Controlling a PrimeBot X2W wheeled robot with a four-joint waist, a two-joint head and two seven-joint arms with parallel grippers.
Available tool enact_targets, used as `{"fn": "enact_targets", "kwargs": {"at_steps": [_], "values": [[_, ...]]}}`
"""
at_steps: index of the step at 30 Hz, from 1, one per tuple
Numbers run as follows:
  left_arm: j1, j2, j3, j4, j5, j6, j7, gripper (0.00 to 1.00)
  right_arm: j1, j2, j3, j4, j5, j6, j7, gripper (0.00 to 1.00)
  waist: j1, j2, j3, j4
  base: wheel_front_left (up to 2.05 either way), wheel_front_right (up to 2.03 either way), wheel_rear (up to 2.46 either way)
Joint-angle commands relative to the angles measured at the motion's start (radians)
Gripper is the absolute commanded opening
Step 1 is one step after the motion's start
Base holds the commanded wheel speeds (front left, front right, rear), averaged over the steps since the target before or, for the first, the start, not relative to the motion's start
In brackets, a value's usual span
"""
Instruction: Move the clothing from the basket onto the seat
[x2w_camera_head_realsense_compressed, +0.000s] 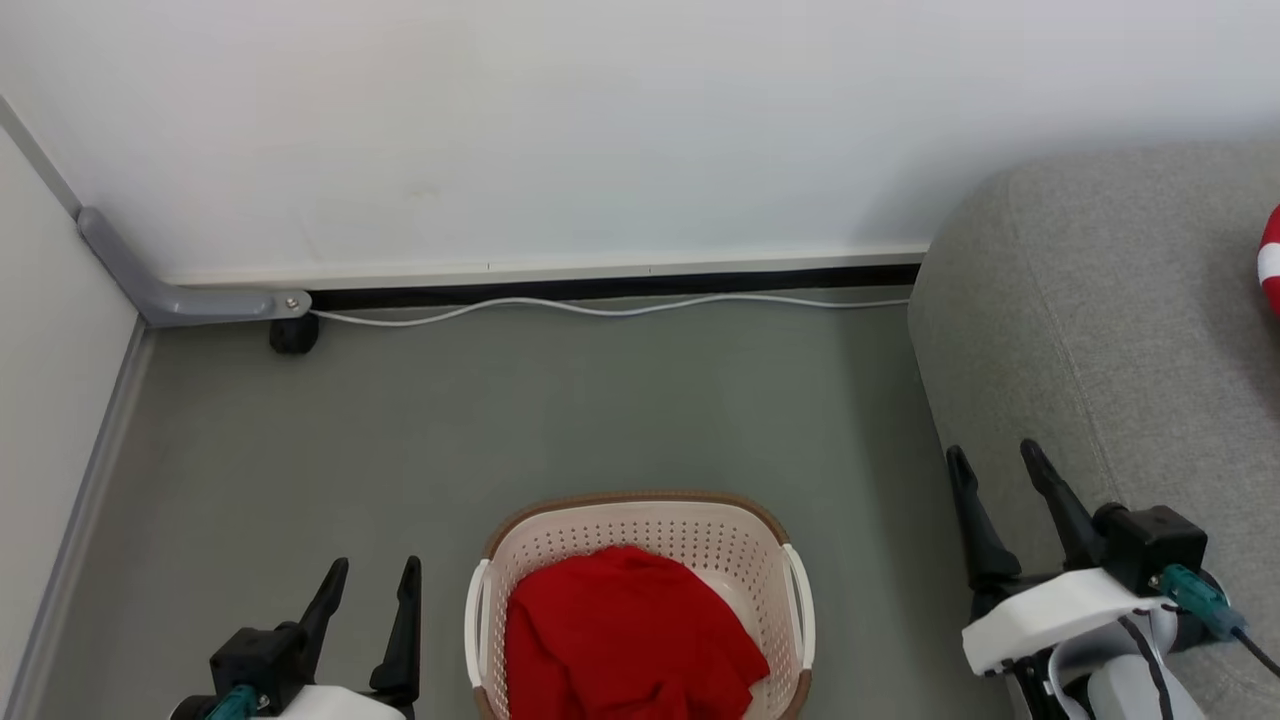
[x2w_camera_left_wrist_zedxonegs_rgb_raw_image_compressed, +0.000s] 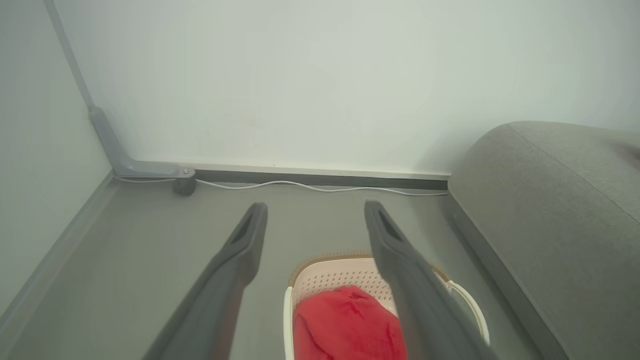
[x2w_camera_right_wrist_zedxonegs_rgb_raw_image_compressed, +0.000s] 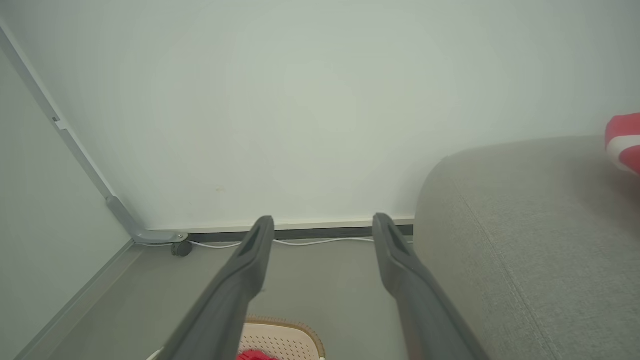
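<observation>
Grey floor (x2w_camera_head_realsense_compressed: 600, 420), white wall (x2w_camera_head_realsense_compressed: 600, 120). One basket (x2w_camera_head_realsense_compressed: 650, 530) holding one red garment (x2w_camera_head_realsense_compressed: 620, 630); a cushion (x2w_camera_head_realsense_compressed: 1272, 262) on the seat (x2w_camera_head_realsense_compressed: 1080, 320). My left gripper (x2w_camera_head_realsense_compressed: 375, 566), right gripper (x2w_camera_head_realsense_compressed: 994, 452): both spread, empty.

Bright, even diffuse light; soft shadow beside seat (x2w_camera_head_realsense_compressed: 1080, 300); wrist views hazy, near fingers (x2w_camera_left_wrist_zedxonegs_rgb_raw_image_compressed: 227, 280) blurred.

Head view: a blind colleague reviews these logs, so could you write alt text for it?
A red garment lies bunched in a cream basket on the grey floor, between the open left gripper and open right gripper. At right, a grey seat bears the edge of a red-and-white cushion.
</observation>
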Motion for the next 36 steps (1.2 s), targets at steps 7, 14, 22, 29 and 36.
{"fn": "enact_targets", "kwargs": {"at_steps": [7,14,22,29,36], "values": [[-0.094,0.007,-0.013,0.01,-0.026,-0.004,-0.006,1.0,-0.098,0.004,0.01,-0.067,-0.032,0.001,-0.012,1.0,0.0,0.0,0.134,-0.005,0.0,0.0,0.0],[-0.179,0.007,-0.083,0.058,-0.058,-0.004,-0.006,1.0,-0.181,0.013,0.006,-0.109,-0.056,0.001,-0.012,1.0,0.0,0.0,0.281,-0.013,0.0,0.0,0.0],[-0.313,0.007,-0.195,0.164,-0.092,-0.004,-0.006,1.0,-0.286,0.02,0.02,-0.14,-0.079,0.001,-0.012,1.0,0.0,0.0,0.445,-0.038,0.0,0.0,0.0],[-0.437,0.007,-0.315,0.296,-0.121,-0.004,-0.006,1.0,-0.357,0.023,0.036,-0.159,-0.084,0.001,-0.012,1.0,0.0,0.0,0.561,-0.069,0.0,0.0,0.0],[-0.557,0.007,-0.417,0.426,-0.131,-0.004,-0.006,1.0,-0.4,0.023,0.058,-0.181,-0.067,0.001,-0.012,1.0,0.0,0.0,0.649,-0.096,0.0,0.0,0.0]]}}
